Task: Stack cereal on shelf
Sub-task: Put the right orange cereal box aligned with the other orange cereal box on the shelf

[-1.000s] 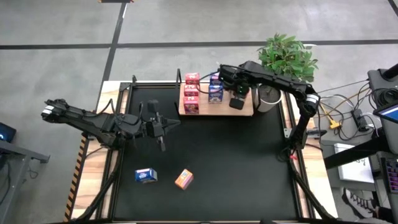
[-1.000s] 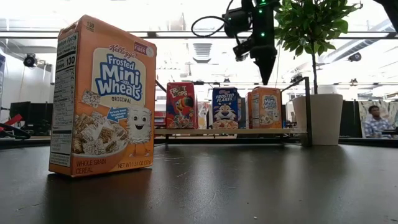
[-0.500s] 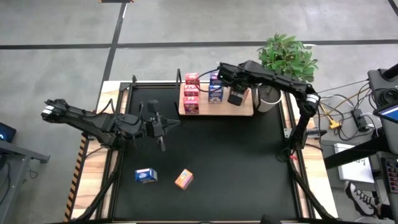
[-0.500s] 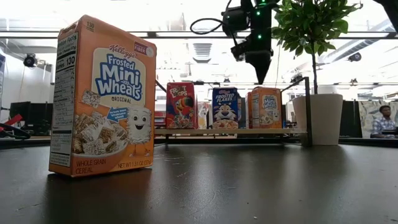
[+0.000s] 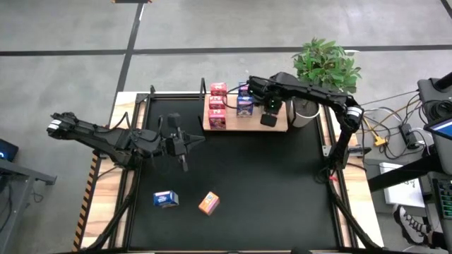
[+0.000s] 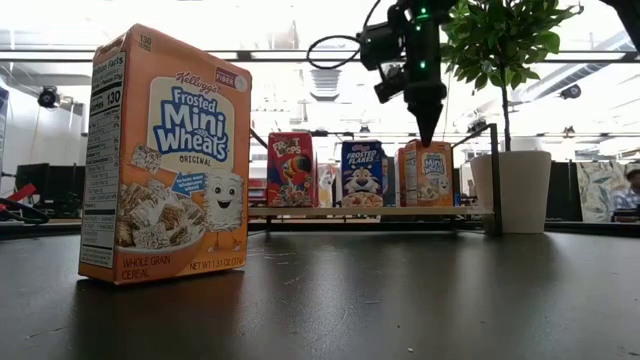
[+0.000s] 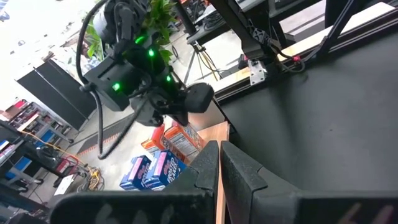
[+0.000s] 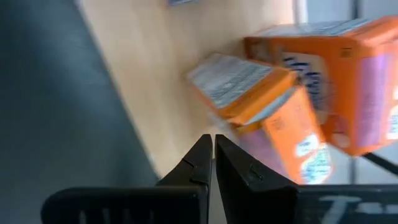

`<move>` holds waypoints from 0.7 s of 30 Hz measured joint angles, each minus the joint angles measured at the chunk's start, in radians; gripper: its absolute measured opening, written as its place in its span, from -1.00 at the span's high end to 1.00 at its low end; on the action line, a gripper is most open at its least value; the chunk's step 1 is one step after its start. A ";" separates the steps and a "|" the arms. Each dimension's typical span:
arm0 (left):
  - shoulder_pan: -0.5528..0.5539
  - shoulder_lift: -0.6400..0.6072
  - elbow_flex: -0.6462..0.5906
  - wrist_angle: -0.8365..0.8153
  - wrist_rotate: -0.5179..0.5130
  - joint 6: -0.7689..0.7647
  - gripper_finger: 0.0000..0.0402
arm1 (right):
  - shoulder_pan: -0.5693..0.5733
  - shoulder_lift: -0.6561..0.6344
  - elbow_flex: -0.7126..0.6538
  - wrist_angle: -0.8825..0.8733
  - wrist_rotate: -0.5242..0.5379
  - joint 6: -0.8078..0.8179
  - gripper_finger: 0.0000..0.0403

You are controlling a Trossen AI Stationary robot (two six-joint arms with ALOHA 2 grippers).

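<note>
The shelf (image 5: 280, 126) is a light-wood board at the table's far edge. Red boxes (image 5: 217, 106) and blue boxes (image 5: 245, 103) stand on it; in the low view a red (image 6: 290, 170), a blue (image 6: 362, 173) and an orange box (image 6: 426, 172) stand in a row. My right gripper (image 6: 427, 140) is shut and points down just above that orange box; its wrist view shows two orange boxes (image 8: 249, 93) (image 8: 336, 68) beside its tips. One blue box (image 5: 165, 199) and one orange box (image 5: 208, 203) stand on the near table. My left gripper (image 5: 185, 144) hovers shut at the table's left. My right gripper comes from above, pointing down, with its shut tips at the top edge of the orange box (image 6: 428, 150) on the shelf's right part. I cannot tell whether the tips touch the box. The box stands upright on the board.
A potted plant (image 5: 325, 63) in a white pot (image 6: 510, 190) stands right of the shelf, close to the right arm. A black post (image 6: 494, 180) rises at the shelf's right end. Bare black tabletop (image 5: 268, 183) lies between the shelf and the two near boxes.
My right gripper, shut throughout, shifted slightly over the shelf's right part and came down toward the top of the orange box. The boxes on the shelf and on the table have stayed where they were.
</note>
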State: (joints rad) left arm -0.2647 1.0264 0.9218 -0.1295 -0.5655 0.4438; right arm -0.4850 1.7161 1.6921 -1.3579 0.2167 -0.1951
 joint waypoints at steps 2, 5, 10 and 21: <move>0.000 0.000 0.000 0.000 0.004 0.000 1.00 | 0.000 0.000 -0.006 0.026 0.043 -0.003 0.95; 0.000 0.000 0.000 0.000 0.004 0.000 1.00 | 0.000 0.000 -0.010 0.060 0.054 -0.012 0.95; 0.000 0.000 0.000 0.001 0.003 0.000 1.00 | 0.000 0.000 -0.009 0.076 0.072 -0.014 0.95; 0.000 0.000 0.000 -0.002 0.002 0.000 1.00 | 0.007 -0.006 0.001 -0.069 0.071 0.033 0.95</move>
State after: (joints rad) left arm -0.2649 1.0264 0.9215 -0.1310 -0.5632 0.4435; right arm -0.4777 1.7103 1.6930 -1.4271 0.2879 -0.1624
